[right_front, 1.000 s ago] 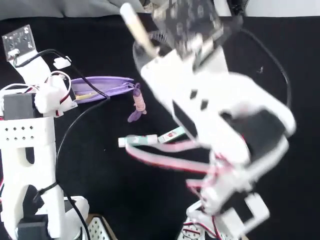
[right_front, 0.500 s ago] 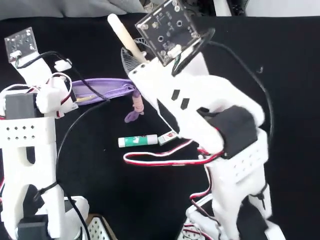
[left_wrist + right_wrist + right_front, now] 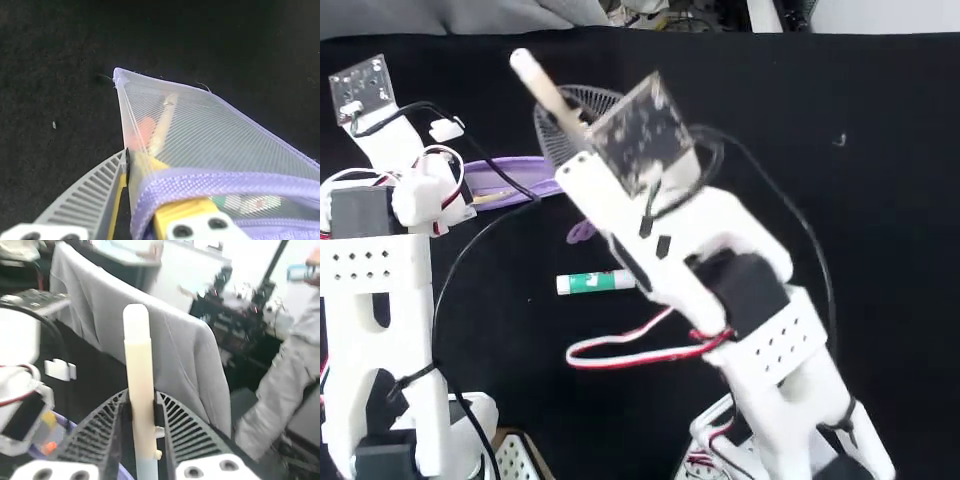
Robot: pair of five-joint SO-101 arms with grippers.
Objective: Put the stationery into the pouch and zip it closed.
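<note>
The purple mesh pouch point(image 3: 510, 172) lies at the table's left; a pencil point(image 3: 162, 120) and an orange eraser point(image 3: 143, 127) show through the pouch's mesh point(image 3: 215, 135). My left gripper point(image 3: 137, 172) is shut on the pouch's purple zipper edge. The right gripper point(image 3: 141, 405) is shut on a cream pen point(image 3: 137, 350), held tilted above the table just right of the pouch, where the high view shows the pen point(image 3: 535, 78) sticking up out of that gripper point(image 3: 570, 125). A green-and-white glue stick point(image 3: 595, 283) lies on the table below the pouch.
The right arm's white body point(image 3: 720, 290) stretches across the table's middle, with red-and-white cables point(image 3: 620, 345) looping under it. The left arm's column point(image 3: 375, 300) stands at the left edge. Grey cloth point(image 3: 470, 15) borders the table's back.
The right arm has swung left with the cream pen, from the table's middle to beside the pouch, and it now hides the pouch's pink zipper pull. The left arm has kept still.
</note>
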